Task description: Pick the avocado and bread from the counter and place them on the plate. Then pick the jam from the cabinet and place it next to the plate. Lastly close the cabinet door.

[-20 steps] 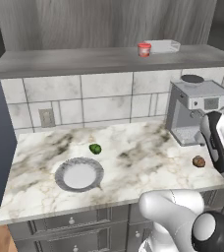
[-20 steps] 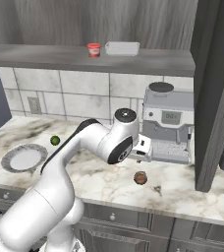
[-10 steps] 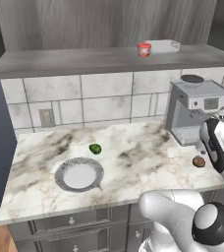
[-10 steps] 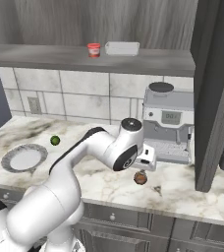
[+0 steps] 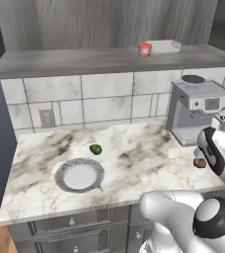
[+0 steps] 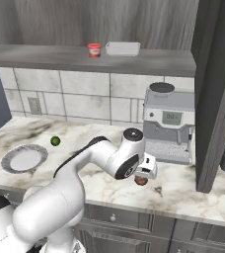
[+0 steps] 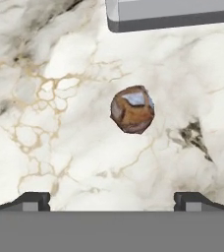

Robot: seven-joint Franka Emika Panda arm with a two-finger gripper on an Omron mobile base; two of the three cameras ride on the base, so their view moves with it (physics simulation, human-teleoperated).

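The bread (image 7: 132, 109) sits just above centre in the hand view — a roundish brown lump with no clear long axis, one pale facet turned up toward the top of the frame. The gripper (image 7: 112, 201) hovers over it with jaws spread wide, holding nothing. In the right base view the bread (image 6: 141, 180) lies on the marble counter (image 6: 183, 190) in front of the coffee machine (image 6: 168, 123). At far left lie the avocado (image 6: 55, 141) and the plate (image 6: 23, 159) — the jam (image 6: 94, 50) is at upper centre.

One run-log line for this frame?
phase: reaching for bread | gripper: open, above it, not touching | avocado: on counter | plate: bare | jam: on shelf
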